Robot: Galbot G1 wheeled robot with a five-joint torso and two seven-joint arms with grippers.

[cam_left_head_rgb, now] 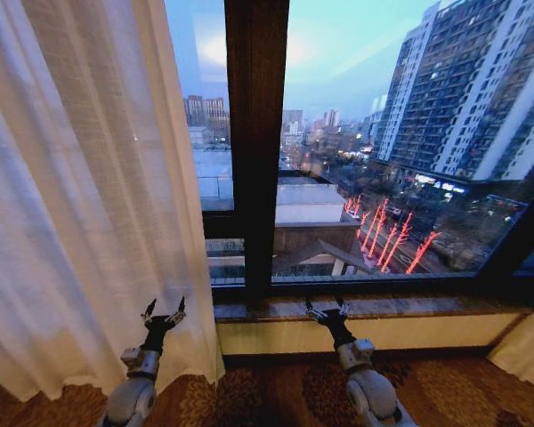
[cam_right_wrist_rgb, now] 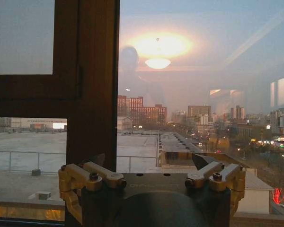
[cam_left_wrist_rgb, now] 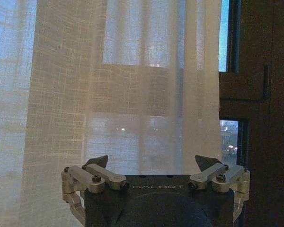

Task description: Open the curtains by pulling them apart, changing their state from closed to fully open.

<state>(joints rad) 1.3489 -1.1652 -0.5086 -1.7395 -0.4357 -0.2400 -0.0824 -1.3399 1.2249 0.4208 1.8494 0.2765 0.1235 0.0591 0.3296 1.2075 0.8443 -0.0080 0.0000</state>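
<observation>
Big window (cam_left_head_rgb: 383,151) spans the far wall, dark vertical frame post (cam_left_head_rgb: 256,142) in the middle, city buildings outside. Curtains: left sheer cream panel (cam_left_head_rgb: 80,187) hangs bunched at far left, pleated, translucent, hem reaching the patterned carpet (cam_left_head_rgb: 267,391); its top is cut off. Right panel (cam_left_head_rgb: 525,347) only a sliver at the right edge, mostly out of frame. Stone sill (cam_left_head_rgb: 374,309) runs below the glass. Left claw (cam_left_head_rgb: 163,313) open, empty, just before the left panel's inner edge; left wrist view shows the weave close (cam_left_wrist_rgb: 109,94). Right claw (cam_left_head_rgb: 327,310) open, empty, near the sill.
</observation>
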